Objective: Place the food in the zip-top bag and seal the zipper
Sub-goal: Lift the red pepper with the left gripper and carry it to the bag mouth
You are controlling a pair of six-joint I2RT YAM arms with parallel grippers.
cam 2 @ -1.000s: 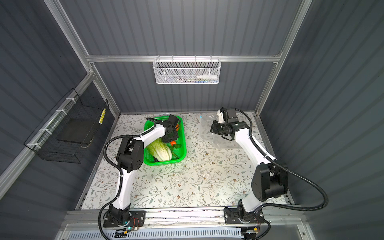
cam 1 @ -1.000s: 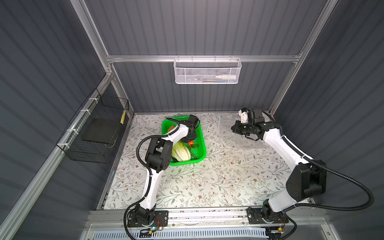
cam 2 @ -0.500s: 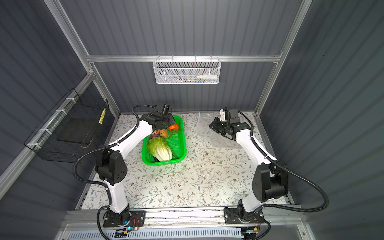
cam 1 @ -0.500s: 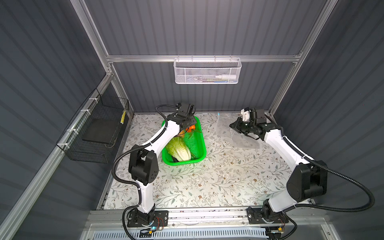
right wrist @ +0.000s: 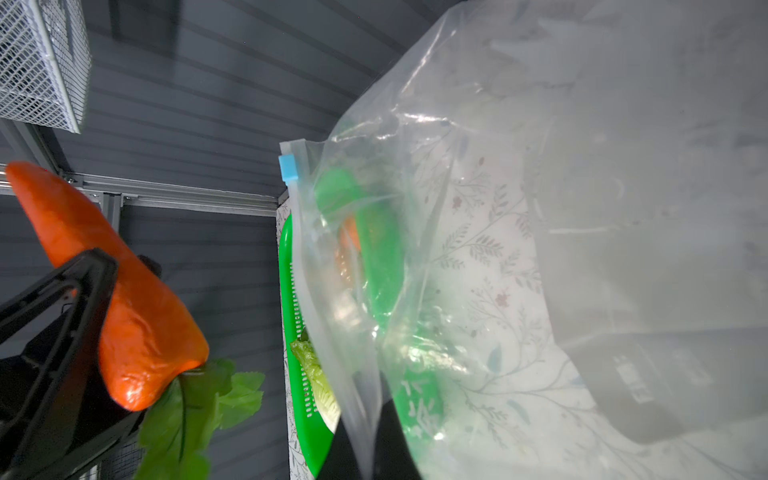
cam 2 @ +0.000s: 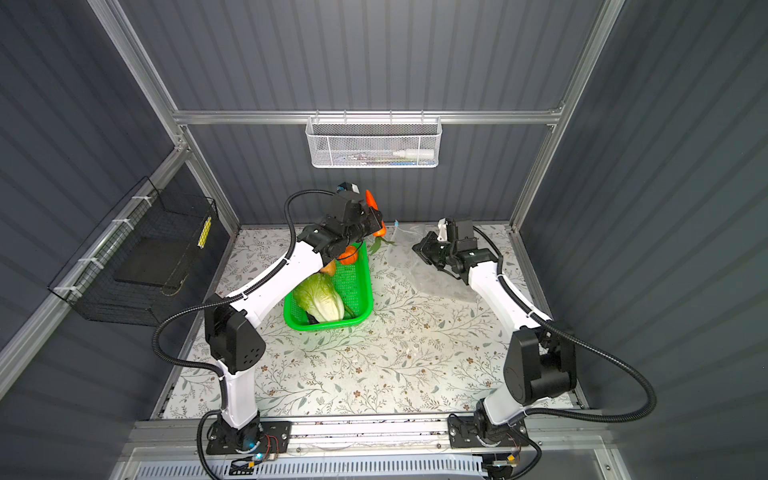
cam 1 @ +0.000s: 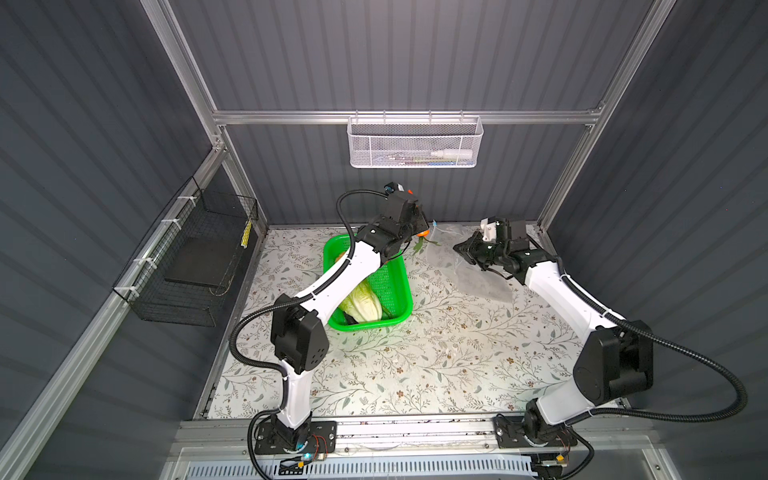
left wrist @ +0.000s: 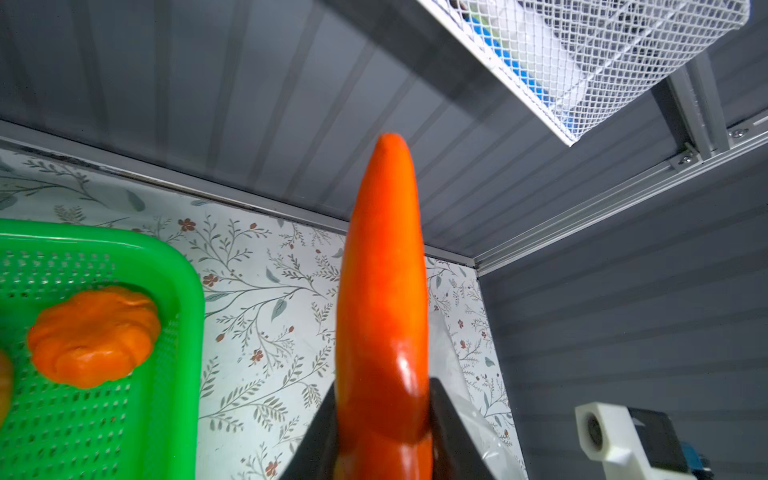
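Near one basket [cam 1: 399, 286], left gripper [left wrist: 382, 399] clamps one carrot [left wrist: 382, 291], right gripper [right wrist: 365, 440] pinches one zip-top bag [right wrist: 540, 208]

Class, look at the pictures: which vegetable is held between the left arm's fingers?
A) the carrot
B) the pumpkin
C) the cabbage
A: the carrot is clamped between the left arm's fingers, up in the air, while the cabbage and the pumpkin lie in the green basket.
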